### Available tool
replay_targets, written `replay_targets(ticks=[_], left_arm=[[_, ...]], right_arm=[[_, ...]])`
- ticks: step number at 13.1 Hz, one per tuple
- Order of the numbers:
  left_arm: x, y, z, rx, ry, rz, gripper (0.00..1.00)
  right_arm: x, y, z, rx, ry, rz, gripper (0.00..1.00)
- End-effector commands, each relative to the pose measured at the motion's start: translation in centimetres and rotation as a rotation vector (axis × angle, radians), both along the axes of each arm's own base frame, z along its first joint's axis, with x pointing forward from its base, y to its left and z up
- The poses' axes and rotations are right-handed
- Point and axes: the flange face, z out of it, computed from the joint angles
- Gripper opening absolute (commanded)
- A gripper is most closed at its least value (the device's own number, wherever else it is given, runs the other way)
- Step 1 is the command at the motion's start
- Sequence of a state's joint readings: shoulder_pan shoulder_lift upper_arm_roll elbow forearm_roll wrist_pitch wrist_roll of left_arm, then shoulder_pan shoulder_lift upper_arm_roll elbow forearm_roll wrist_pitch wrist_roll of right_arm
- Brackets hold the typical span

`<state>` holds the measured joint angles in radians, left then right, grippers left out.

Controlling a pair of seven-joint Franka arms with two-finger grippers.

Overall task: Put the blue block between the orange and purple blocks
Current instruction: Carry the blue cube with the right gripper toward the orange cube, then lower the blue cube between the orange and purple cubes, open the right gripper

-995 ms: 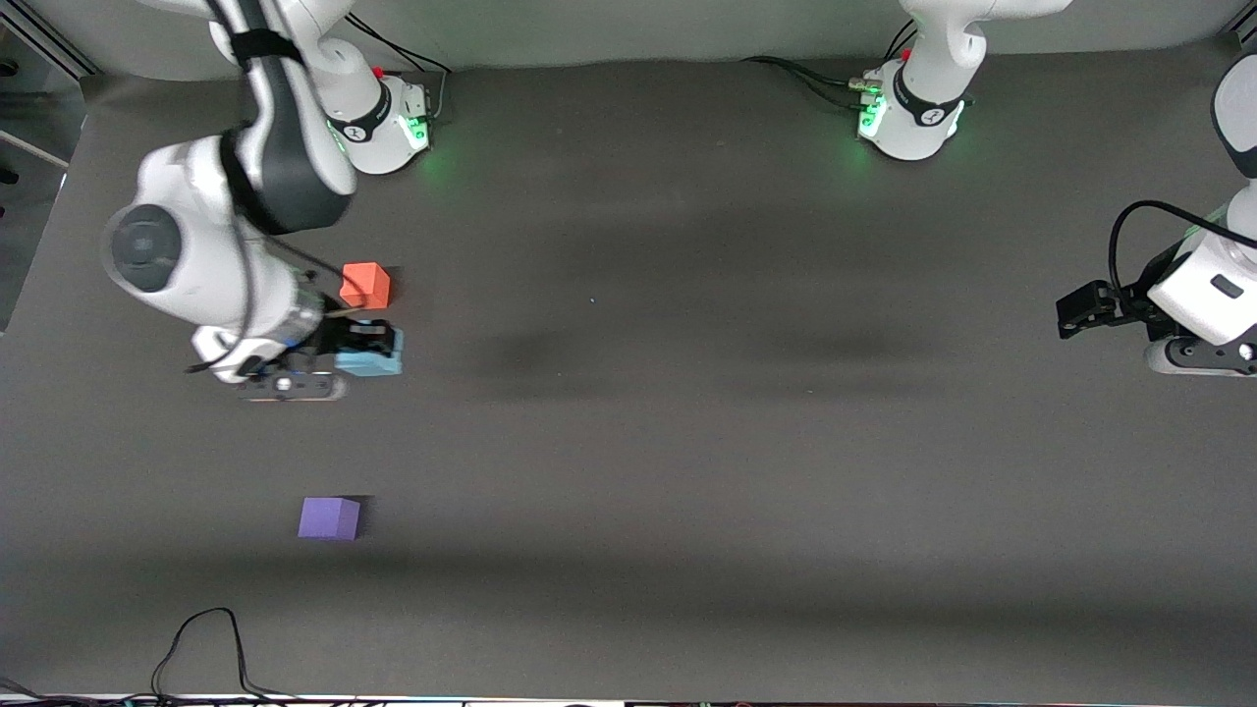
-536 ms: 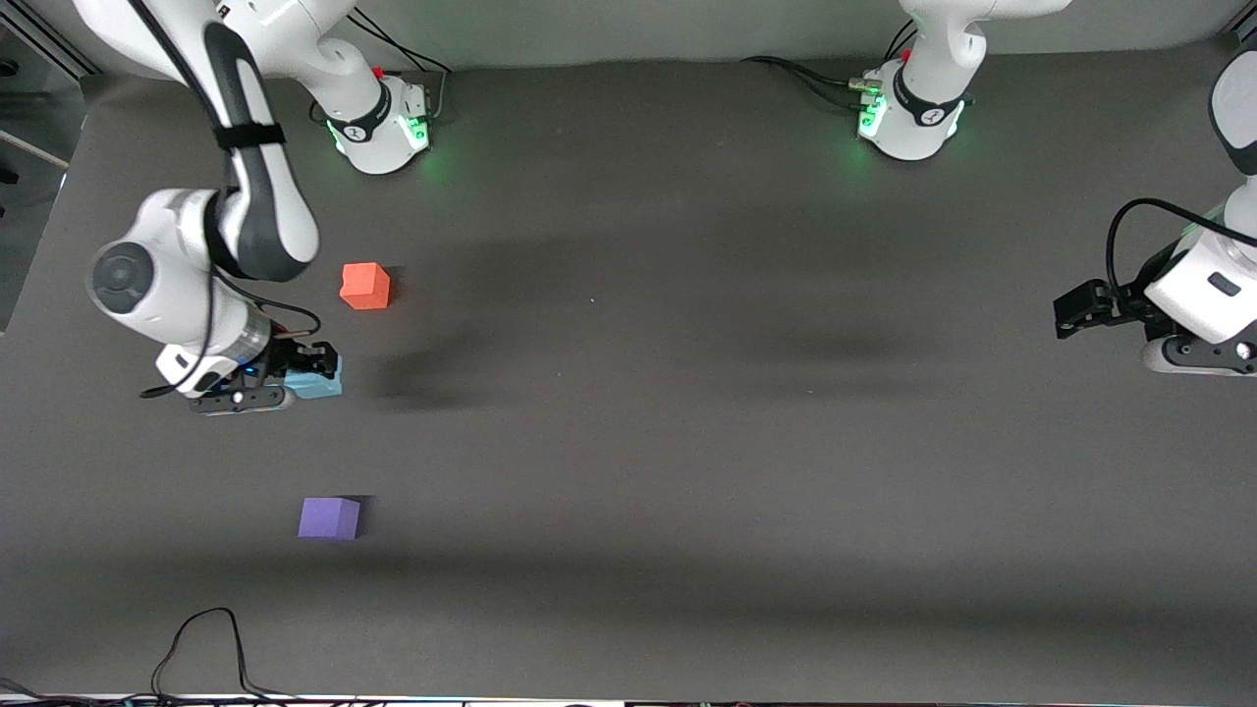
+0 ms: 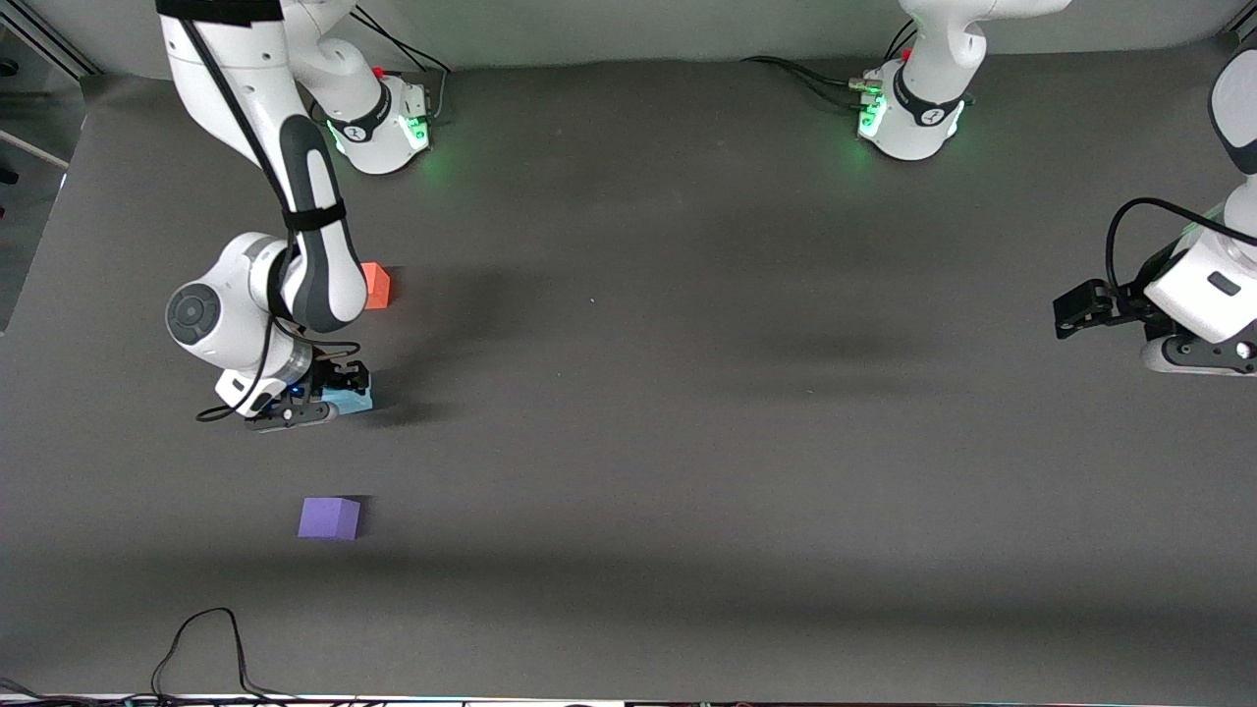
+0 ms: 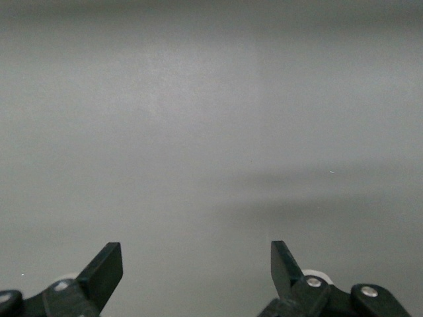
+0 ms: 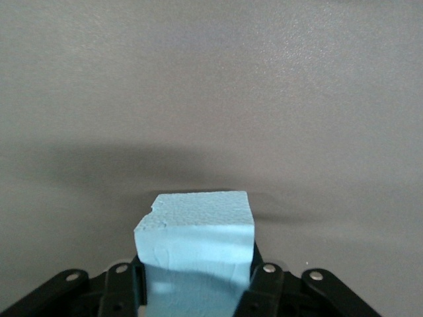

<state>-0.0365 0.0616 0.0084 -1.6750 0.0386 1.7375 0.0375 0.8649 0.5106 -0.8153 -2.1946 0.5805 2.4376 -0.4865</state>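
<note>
1. My right tool [image 3: 339,388] is clamped on the blue block [image 3: 351,401], so the pickup is done. It's over the worktop [image 3: 687,442] in the gap between the orange block [image 3: 376,286] and the purple block [image 3: 330,517].
2. Still to do, I reckon: set it down and let go. It looks closer to the orange one than the purple one.
3. My left tool [image 3: 1078,306] is spread wide, holding nothing, parked at its own end of the worktop.
4. Hard to see: my right arm covers most of the orange block, and I can't tell if the blue block is touching the worktop yet.
</note>
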Motion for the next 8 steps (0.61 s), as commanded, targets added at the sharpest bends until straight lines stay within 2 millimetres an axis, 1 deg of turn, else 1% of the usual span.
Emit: replay_targets(ticks=[1, 2, 4, 5, 6, 7, 8], left_arm=[[-0.5, 0.1, 2.9, -0.001, -0.018, 0.014, 1.00], [-0.7, 0.3, 3.7, -0.002, -0.006, 0.014, 1.00], [-1.0, 0.3, 4.2, -0.002, 0.008, 0.023, 1.00], [-1.0, 0.2, 4.5, -0.006, 0.007, 0.023, 1.00], [-1.0, 0.2, 4.6, -0.008, 0.005, 0.023, 1.00], [-0.9, 0.2, 4.4, -0.009, 0.008, 0.023, 1.00], [-0.9, 0.2, 4.6, -0.011, 0.005, 0.023, 1.00]], right_arm=[[0.7, -0.3, 0.1, 0.005, -0.024, 0.008, 0.30], [0.7, -0.3, -0.2, 0.002, -0.021, 0.004, 0.33], [0.8, -0.4, -0.4, 0.004, -0.021, -0.009, 0.35], [0.7, -0.5, -0.6, 0.003, -0.019, -0.014, 0.42], [0.7, -0.5, -0.6, 0.008, -0.021, -0.020, 0.62], [0.8, -0.5, -0.6, 0.010, -0.022, -0.023, 1.00], [0.7, -0.3, -0.5, 0.016, -0.020, -0.026, 1.00]])
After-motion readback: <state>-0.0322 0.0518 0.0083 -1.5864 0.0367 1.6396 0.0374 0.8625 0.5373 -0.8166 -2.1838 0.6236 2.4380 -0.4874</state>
